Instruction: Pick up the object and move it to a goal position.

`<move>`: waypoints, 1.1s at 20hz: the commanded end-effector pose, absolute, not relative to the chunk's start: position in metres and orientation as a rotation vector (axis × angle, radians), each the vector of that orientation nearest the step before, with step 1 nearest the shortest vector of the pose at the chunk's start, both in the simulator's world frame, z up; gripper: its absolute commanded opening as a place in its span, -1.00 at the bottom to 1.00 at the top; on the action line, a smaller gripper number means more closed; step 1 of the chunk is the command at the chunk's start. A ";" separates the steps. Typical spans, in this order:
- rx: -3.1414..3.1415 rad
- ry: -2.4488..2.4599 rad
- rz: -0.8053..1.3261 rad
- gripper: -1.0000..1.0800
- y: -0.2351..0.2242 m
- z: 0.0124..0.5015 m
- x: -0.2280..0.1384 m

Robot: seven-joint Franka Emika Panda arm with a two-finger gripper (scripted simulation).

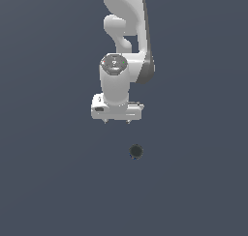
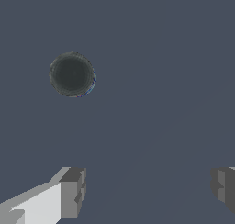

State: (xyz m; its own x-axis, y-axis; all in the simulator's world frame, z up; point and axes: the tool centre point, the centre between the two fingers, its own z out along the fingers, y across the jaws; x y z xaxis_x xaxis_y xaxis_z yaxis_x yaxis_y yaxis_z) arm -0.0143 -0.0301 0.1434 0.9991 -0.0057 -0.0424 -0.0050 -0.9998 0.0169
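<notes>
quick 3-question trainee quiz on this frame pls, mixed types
1. True or false: the gripper is holding the ball.
2. In the wrist view, the ball lies: A) between the jaws, B) outside the gap, C) out of sight.
3. Fill in: the jaws stand ____.

Key: 1 false; 2 B; 3 open

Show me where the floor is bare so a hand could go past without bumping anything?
Almost everywhere. The gray surface is bare on both sides of the small dark ball, and between the ball and the picture's bottom edge. The only busy strip is in the middle, where the open gripper hangs apart from the ball, nothing between its fingers.
</notes>
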 end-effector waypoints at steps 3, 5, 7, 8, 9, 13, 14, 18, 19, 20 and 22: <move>3.123 -0.008 -0.066 0.92 -0.029 0.143 -0.014; 3.121 -0.006 -0.065 0.92 -0.026 0.143 -0.013; 3.117 -0.006 -0.063 0.92 -0.021 0.142 -0.012; 3.116 -0.006 -0.062 0.92 -0.019 0.142 -0.011; 3.114 -0.007 -0.061 0.92 -0.018 0.142 -0.011; 3.113 -0.011 -0.061 0.92 -0.016 0.142 -0.011; 3.113 -0.009 -0.061 0.92 -0.017 0.142 -0.011; 3.114 0.017 -0.059 0.92 -0.014 0.139 -0.006; 3.114 0.028 -0.058 0.92 -0.012 0.138 -0.004; 3.114 0.041 -0.057 0.92 -0.011 0.136 -0.002; 3.114 0.073 -0.054 0.92 -0.007 0.132 0.004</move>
State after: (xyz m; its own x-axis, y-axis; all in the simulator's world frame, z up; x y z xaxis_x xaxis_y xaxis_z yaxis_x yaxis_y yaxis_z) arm 0.0001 -0.0098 0.1350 0.9989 0.0320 -0.0357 0.0329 -0.9991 0.0265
